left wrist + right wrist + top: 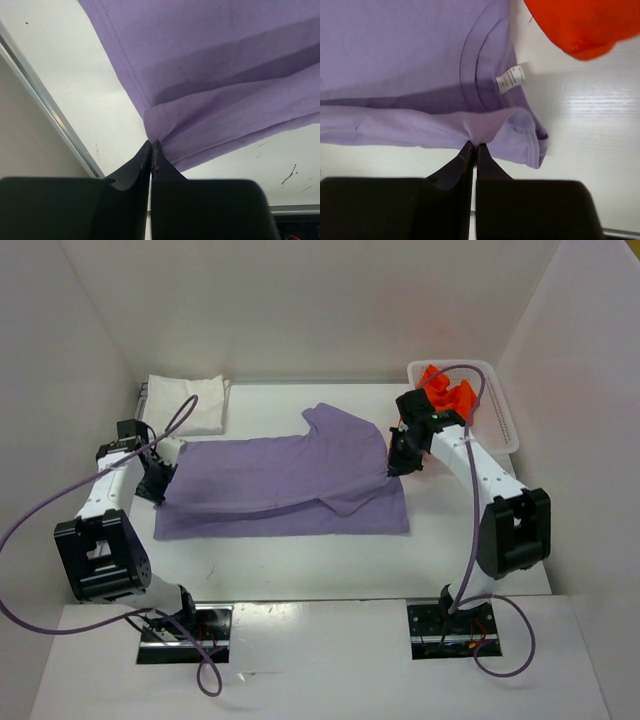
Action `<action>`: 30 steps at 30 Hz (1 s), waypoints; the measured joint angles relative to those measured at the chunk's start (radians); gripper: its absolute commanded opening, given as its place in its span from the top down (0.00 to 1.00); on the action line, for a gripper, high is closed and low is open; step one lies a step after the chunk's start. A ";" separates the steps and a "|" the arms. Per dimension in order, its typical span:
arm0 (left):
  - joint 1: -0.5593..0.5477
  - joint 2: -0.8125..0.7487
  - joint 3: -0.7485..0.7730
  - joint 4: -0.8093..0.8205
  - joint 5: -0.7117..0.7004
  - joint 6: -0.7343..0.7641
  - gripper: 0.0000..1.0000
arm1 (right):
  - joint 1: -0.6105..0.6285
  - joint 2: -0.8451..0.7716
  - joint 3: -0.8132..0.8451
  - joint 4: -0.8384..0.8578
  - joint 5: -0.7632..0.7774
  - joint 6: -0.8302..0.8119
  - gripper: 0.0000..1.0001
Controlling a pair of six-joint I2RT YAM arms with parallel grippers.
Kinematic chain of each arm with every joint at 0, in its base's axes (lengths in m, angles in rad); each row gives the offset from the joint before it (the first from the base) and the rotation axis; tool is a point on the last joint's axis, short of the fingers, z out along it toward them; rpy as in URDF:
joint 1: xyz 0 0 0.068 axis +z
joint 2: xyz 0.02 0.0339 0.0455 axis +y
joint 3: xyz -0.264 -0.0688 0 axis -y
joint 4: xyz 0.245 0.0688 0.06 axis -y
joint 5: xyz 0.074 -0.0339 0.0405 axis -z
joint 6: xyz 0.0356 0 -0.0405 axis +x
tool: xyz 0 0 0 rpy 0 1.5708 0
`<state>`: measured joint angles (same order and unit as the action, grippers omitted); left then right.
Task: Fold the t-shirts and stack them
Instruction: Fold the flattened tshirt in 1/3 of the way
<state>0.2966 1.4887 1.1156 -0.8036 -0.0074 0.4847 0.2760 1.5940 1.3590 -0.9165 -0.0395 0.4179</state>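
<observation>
Top external: shirt (pixel 290 485) spread at centre, near long side folded over. Clenched on hem corner with left gripper (pixel 151 145), on collar-end fold with right gripper (pixel 472 146), likely to tension both ends for lengthwise fold. Far right, basket (pixel 505 425) holding orange shirt (pixel 447 395). Far left, folded white shirt (pixel 190 402), probably stack base.
</observation>
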 measured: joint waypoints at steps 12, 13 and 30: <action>0.000 0.107 0.013 0.039 -0.022 -0.054 0.87 | 0.008 0.198 0.034 0.021 0.059 -0.040 1.00; 0.000 0.117 0.018 0.039 -0.022 -0.064 0.84 | 0.008 0.211 0.041 0.022 0.064 -0.042 1.00; 0.000 0.282 0.231 0.096 -0.021 -0.176 0.53 | 0.008 0.339 0.310 0.062 0.145 -0.067 0.36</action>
<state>0.2966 1.7702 1.3468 -0.7074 -0.0280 0.3084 0.2840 1.9331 1.6691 -0.8547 0.1059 0.3511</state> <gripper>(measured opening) 0.424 0.595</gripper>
